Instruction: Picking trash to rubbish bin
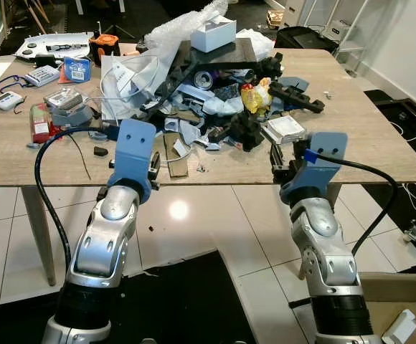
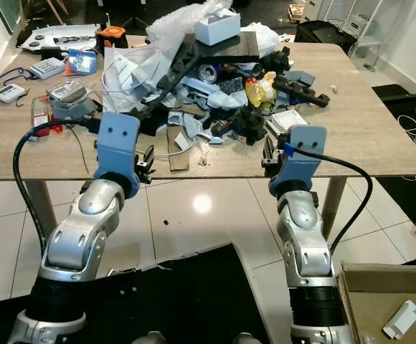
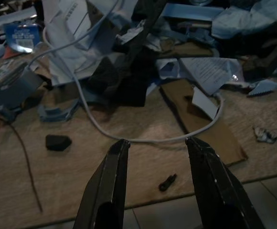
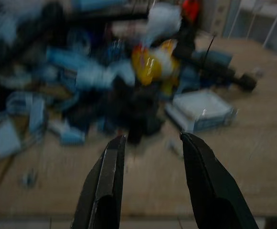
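Standing at the near edge of the wooden worktop (image 1: pixel 380 136), the robot held both arms out toward a heap of trash (image 1: pixel 208 93) piled across the middle of it. The left end effector (image 3: pixel 155 143) hovered over the near edge with its two black fingers spread apart and nothing between them, just short of a loop of white cable (image 3: pixel 129 139) that lay on the wood. A flat piece of brown cardboard (image 3: pixel 203 119) lay partly under that loop, and a small black bit (image 3: pixel 58 141) lay off to one side. The right end effector (image 4: pixel 152 138) was likewise spread open and empty above the worktop, pointed at the pile; its view was blurred, but a yellow wrapper (image 4: pixel 150 64) and a flat white packet (image 4: pixel 203 109) could be made out ahead of it. A white box (image 1: pixel 213 34) rested on top of the heap. White tiles (image 1: pixel 194 222) showed under the worktop.
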### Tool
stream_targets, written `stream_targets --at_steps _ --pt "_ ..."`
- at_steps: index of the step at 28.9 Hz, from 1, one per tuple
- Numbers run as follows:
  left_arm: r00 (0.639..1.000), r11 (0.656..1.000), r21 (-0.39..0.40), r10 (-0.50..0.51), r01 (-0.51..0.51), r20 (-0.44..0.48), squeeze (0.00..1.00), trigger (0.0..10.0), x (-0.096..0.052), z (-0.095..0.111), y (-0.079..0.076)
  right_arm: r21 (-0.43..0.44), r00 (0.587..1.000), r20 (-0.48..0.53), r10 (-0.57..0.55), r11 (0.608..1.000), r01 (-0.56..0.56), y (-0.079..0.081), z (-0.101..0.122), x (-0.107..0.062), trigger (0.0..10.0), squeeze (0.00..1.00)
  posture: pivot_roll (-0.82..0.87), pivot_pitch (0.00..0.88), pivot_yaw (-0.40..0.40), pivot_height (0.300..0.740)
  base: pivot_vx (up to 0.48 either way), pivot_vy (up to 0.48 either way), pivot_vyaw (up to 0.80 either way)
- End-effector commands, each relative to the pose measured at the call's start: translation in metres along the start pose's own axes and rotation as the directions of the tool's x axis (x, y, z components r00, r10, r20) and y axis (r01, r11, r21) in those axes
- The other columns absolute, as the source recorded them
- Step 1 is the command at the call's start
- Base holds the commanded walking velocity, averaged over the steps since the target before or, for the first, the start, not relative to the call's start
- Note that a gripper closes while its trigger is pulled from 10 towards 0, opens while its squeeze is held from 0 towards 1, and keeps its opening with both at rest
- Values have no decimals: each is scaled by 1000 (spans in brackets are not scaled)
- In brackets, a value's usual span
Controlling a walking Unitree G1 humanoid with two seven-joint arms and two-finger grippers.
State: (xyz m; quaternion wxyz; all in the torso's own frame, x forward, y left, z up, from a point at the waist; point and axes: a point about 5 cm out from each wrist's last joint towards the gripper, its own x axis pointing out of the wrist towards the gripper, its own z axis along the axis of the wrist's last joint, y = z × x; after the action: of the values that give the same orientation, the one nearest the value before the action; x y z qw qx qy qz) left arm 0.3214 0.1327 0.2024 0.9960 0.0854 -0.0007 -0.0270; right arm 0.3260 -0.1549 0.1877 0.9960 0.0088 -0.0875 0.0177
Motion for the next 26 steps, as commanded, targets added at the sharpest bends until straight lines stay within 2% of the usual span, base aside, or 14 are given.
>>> stream_targets --at_steps 1,2,3,6,8,9,10,13,14,18,20,21,25,26 --pt "1000 999 44 6 -5 -16 0 10000 -3 -9 1 -46 996 -92 1 999 -5 -3 -18 -5 10000 0 88 81 -19 740 0 0 0" --pt "1000 999 44 6 -5 -16 0 10000 -3 -9 1 -46 996 -92 1 999 -5 -3 -18 -5 10000 0 88 81 -19 740 0 0 0" --pt "1000 998 56 0 1 -31 0 10000 -5 -14 3 -92 992 -115 -51 995 41 -12 -23 -7 10000 0 89 67 -21 740 0 0 0" --pt "998 998 57 -37 40 -58 0 10000 -10 -22 7 -123 979 -108 -172 980 159 -31 -23 -10 10000 0 89 57 -26 740 0 0 0" --pt "998 998 57 -37 40 -58 0 10000 -10 -22 7 -123 979 -108 -172 980 159 -31 -23 -10 10000 0 89 57 -26 740 0 0 0" --pt "997 998 45 -52 54 -58 0 10000 -11 -23 8 -147 971 -81 -224 966 211 -40 -20 -10 10000 0 89 37 -30 740 0 0 0" --pt "997 998 45 -52 54 -58 0 10000 -11 -23 8 -147 971 -81 -224 966 211 -40 -20 -10 10000 0 89 37 -30 740 0 0 0" --pt "996 996 47 -77 79 -46 0 10000 -11 -23 9 -180 951 -29 -308 937 298 -56 -13 -10 10000 0 95 21 -24 740 0 0 0" --pt "993 993 32 -109 111 -48 0 10000 -9 -21 8 -148 942 -14 -336 932 331 -62 -11 -10 10000 0 97 3 -20 740 0 0 0" --pt "994 991 85 -96 99 -43 0 10000 -5 -19 8 -102 942 -33 -334 939 329 -61 -15 -11 10000 0 97 0 -10 740 0 0 0" --pt "996 993 82 -77 80 -36 0 10000 -2 -19 9 -67 948 -43 -315 948 312 -58 -16 -11 10000 0 92 0 -9 740 0 0 0" --pt "999 997 64 -43 44 -16 0 10000 1 -17 12 -23 960 -49 -277 961 276 -52 -17 -12 10000 0 90 0 -7 740 0 0 0" --pt "1000 999 37 -19 19 -3 0 10000 3 -13 14 -23 970 -40 -240 971 239 -46 -15 -11 10000 0 94 0 -2 740 0 0 0" --pt "998 998 -18 -59 60 32 0 10000 3 -7 9 -19 982 -32 -185 983 185 -37 -14 -9 10000 0 87 0 -6 740 0 0 0"
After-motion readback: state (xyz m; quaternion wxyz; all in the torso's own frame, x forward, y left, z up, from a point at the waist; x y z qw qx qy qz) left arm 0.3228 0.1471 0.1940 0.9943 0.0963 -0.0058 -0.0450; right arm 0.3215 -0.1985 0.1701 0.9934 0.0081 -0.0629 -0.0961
